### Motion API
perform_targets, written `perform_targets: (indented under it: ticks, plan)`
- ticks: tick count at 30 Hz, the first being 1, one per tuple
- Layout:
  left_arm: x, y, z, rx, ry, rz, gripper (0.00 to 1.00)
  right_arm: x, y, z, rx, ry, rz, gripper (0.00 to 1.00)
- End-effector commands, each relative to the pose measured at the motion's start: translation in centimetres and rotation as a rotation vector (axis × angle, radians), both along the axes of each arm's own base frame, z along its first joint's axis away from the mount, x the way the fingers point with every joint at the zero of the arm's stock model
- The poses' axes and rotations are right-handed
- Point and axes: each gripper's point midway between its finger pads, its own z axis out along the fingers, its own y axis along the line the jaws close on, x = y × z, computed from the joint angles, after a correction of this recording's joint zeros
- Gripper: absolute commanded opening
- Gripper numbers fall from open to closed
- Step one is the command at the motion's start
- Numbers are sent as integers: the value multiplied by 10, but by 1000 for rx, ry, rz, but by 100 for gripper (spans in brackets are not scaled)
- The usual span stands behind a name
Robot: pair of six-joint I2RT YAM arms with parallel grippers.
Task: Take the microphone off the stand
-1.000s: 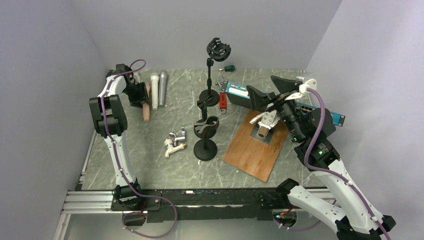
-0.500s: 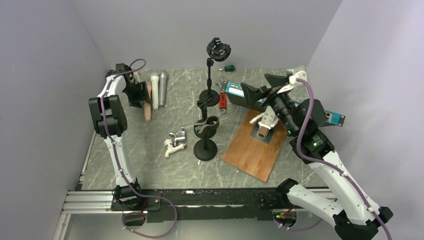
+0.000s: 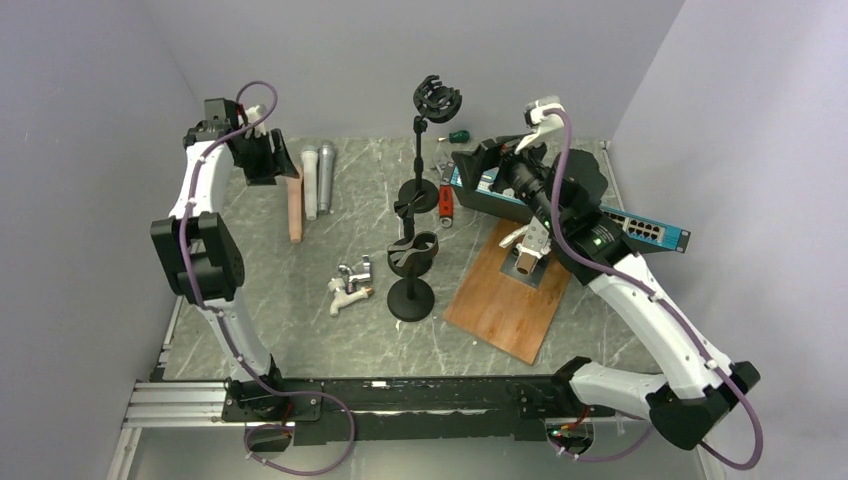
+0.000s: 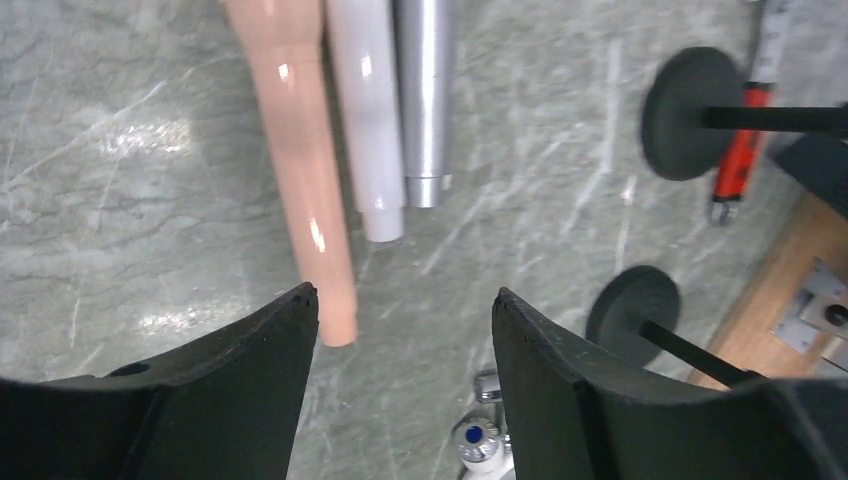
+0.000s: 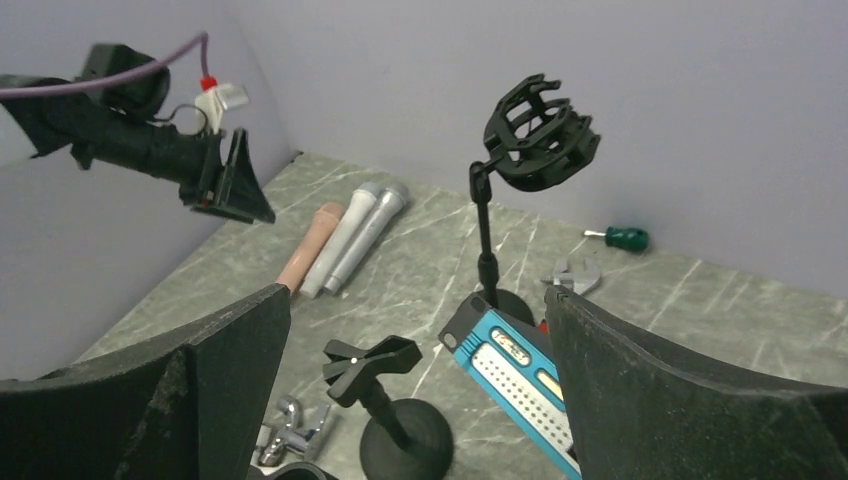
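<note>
Microphone [image 4: 300, 150], peach, lies on table [image 4: 150, 200] at 10 o'clock beside grey mics [image 4: 365, 120], stands [image 3: 437, 100] empty; left tool [image 4: 402, 300] gapes above it, right tool [image 5: 415, 300] likewise spread, as the left one rises away from the table.

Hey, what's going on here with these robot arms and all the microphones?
A pink microphone, a white microphone and a silver microphone lie side by side on the table. All three black stands are empty. The left end effector hovers open just above the pink microphone, holding nothing. The right end effector, also open and empty, is raised over the blue network switch, facing the tallest stand.
</note>
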Motion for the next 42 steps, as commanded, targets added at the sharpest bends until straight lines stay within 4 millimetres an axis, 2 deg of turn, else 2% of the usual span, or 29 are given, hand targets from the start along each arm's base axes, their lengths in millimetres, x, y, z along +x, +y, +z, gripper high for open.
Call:
perform_targets:
  ticks: [1, 5, 8, 10, 14, 17, 19, 20, 21, 25, 28, 31, 33, 37, 42]
  plan:
    - [-4, -52, 60, -123, -164, -120, 68, 3, 17, 16, 67, 19, 61, 100]
    - [-18, -118, 86, -258, -257, -279, 67, 6, 41, 12, 103, 59, 151, 100]
    - [-28, -154, 103, -307, -355, -367, 66, 4, 53, 9, 116, 64, 214, 100]
    - [-32, -167, 110, -298, -411, -414, 66, 1, 53, 9, 126, 64, 225, 100]
    - [-36, -180, 120, -284, -495, -444, 67, -5, 43, 12, 139, 46, 201, 100]
    - [-28, -187, 126, -301, -575, -434, 70, -17, 32, 22, 152, 2, 189, 100]
    - [-18, -200, 124, -331, -626, -453, 88, -28, 24, 29, 171, -42, 188, 100]
    - [-11, -206, 124, -333, -644, -461, 94, -35, 20, 36, 185, -83, 197, 100]
    - [-4, -214, 124, -331, -665, -474, 95, -42, 16, 40, 191, -116, 202, 100]
    - [14, -246, 126, -344, -764, -503, 89, -59, -1, 54, 191, -189, 179, 100]
    - [25, -264, 128, -324, -819, -523, 91, -65, -9, 57, 152, -218, 164, 100]
    - [35, -278, 119, -301, -812, -546, 89, -67, -23, 62, 154, -248, 101, 100]
    - [32, -289, 117, -329, -838, -583, 87, -65, -28, 65, 145, -258, 76, 100]
    - [34, -297, 105, -361, -907, -578, 86, -66, -29, 63, 125, -263, 70, 100]
    - [48, -309, 98, -386, -910, -589, 70, -76, -31, 62, 145, -278, 93, 100]
